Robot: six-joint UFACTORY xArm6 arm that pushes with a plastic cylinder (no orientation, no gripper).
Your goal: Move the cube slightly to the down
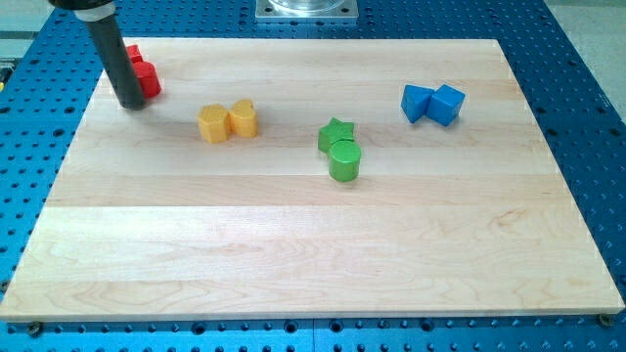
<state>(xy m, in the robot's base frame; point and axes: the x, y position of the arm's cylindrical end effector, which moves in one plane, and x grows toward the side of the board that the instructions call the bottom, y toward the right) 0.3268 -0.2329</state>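
Observation:
A blue cube (448, 104) sits at the view's upper right, touching a second blue block (418, 102) on its left. My tip (131, 104) rests on the board at the view's upper left, far from the blue cube. It stands just left of and touching two red blocks (143, 74), which the rod partly hides.
Two orange-yellow blocks (213, 123) (243, 117) touch each other left of centre. A green star (335, 133) touches a green cylinder (344, 160) at centre. The wooden board (313, 264) lies on a blue perforated table (587, 117). A metal mount (306, 10) is at the top edge.

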